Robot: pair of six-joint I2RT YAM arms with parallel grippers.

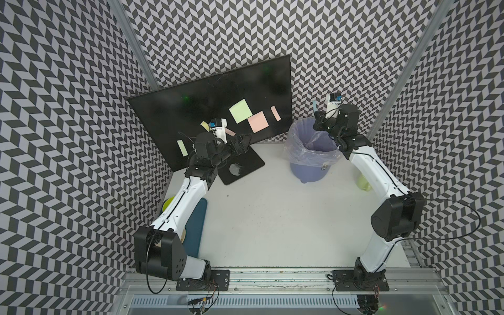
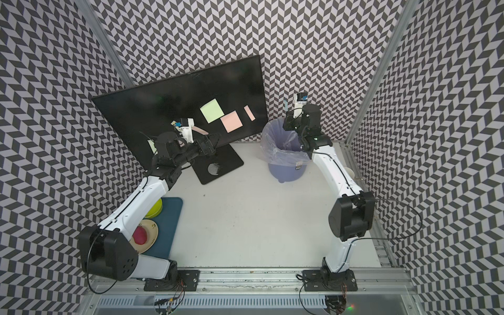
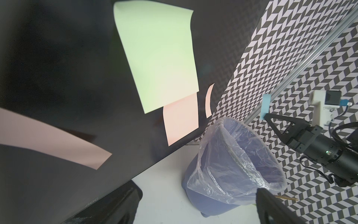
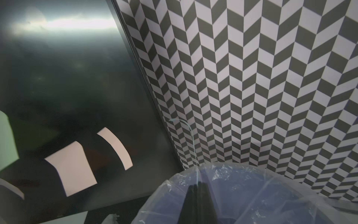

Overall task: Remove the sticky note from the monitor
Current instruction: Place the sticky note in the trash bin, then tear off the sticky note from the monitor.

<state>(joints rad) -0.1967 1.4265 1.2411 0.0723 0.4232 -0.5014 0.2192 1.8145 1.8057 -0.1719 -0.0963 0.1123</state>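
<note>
The monitor (image 1: 191,109) stands at the back left, on its own base. Several sticky notes are on its screen, among them a green square (image 1: 240,110), a pink square (image 1: 257,121) and a narrow pink strip (image 1: 275,113). My right gripper (image 1: 317,114) is shut on a blue sticky note (image 1: 315,105), held upright over the bin's (image 1: 296,154) rim. The right wrist view shows that note (image 4: 193,143) edge-on above the shut gripper (image 4: 198,186). My left gripper (image 1: 243,139) is open and empty by the screen's lower edge, close to a pink strip (image 1: 230,132).
The purple bin, lined with a clear bag (image 3: 238,155), stands right of the monitor's black base (image 1: 240,166). At the left a teal tray (image 2: 170,218) carries a yellow bowl (image 2: 155,208) and a plate (image 2: 148,237). A pale yellow object (image 1: 364,182) lies under the right arm. Patterned walls close in.
</note>
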